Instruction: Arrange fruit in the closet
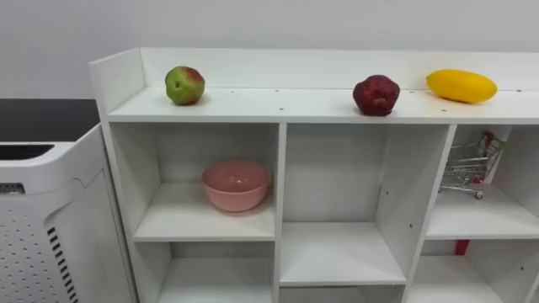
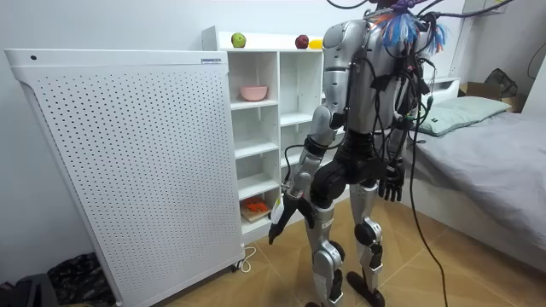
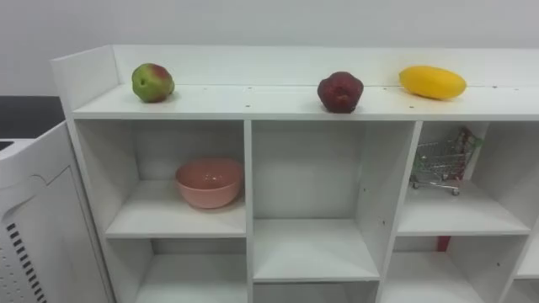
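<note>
Three fruits lie on the top board of the white closet (image 1: 282, 105): a green and red apple (image 1: 184, 85) at the left, a dark red fruit (image 1: 376, 94) in the middle and a long yellow fruit (image 1: 461, 85) at the right. In the upper left compartment stands a pink bowl (image 1: 236, 184). I stand facing the closet in the room view. My left hand (image 2: 282, 218) and my right hand (image 2: 392, 183) hang low at my sides, fingers relaxed and holding nothing.
A small wire shopping cart (image 1: 468, 167) stands in the upper right compartment. A white perforated cabinet (image 1: 42, 219) adjoins the closet's left side. A bed (image 2: 486, 145) lies beside me at the room view's right. Something orange (image 2: 256, 205) sits in a low compartment.
</note>
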Available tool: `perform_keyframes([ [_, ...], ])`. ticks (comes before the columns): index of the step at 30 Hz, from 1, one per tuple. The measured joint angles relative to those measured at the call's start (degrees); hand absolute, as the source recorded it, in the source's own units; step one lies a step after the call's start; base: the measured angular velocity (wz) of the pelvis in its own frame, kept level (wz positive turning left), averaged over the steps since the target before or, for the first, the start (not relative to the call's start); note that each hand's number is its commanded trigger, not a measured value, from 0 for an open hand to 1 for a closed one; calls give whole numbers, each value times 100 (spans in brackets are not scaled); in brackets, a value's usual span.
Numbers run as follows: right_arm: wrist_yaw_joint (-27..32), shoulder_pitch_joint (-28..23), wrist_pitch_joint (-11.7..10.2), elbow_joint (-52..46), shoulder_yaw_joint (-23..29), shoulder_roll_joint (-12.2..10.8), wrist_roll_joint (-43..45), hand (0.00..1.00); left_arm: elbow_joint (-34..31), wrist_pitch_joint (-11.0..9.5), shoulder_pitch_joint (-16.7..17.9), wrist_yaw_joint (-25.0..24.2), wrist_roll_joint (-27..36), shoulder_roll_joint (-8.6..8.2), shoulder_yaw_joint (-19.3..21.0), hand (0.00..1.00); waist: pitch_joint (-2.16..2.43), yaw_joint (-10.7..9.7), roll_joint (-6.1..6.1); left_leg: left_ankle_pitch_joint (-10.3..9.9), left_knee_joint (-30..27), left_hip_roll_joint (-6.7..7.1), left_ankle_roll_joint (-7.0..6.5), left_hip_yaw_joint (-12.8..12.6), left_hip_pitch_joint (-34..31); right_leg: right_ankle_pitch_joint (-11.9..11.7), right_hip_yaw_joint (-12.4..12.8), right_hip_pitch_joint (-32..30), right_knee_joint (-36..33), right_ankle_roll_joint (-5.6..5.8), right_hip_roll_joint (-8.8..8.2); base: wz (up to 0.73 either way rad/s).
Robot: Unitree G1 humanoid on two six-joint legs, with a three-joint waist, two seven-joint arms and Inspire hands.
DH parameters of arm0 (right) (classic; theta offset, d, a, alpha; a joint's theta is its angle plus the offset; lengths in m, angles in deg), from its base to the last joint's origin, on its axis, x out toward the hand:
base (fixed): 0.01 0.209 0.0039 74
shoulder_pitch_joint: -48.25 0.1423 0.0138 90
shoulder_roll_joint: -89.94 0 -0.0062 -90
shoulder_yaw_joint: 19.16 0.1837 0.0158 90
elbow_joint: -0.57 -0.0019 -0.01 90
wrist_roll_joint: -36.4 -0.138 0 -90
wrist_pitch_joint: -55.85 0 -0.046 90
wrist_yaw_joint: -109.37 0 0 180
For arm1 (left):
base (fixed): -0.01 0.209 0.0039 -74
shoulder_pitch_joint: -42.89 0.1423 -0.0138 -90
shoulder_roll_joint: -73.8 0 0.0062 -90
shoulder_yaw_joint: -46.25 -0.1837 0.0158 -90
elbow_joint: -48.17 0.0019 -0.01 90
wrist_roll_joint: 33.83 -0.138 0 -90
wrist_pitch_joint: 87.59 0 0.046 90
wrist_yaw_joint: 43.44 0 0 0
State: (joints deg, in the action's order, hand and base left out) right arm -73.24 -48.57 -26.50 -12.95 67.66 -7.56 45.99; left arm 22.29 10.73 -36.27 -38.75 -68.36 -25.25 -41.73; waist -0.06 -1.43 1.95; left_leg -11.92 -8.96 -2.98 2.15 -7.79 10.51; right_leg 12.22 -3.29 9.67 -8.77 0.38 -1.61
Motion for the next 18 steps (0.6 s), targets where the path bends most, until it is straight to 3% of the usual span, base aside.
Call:
perform_keyframes([
  [11,22,-5,-2,8,-11,0,-40,0,0,3,1,3,13,-1,-8,0,9,8,-2,0,0,0,0,-12,15,0,3,20,0,0,0,0],
  [18,542,-12,-7,-43,138,2,-845,0,-56,-82,-37,34,4,-48,9,0,6,15,-28,-1,4,-2,-2,-18,-34,1,57,-32,-13,5,8,-1],
])
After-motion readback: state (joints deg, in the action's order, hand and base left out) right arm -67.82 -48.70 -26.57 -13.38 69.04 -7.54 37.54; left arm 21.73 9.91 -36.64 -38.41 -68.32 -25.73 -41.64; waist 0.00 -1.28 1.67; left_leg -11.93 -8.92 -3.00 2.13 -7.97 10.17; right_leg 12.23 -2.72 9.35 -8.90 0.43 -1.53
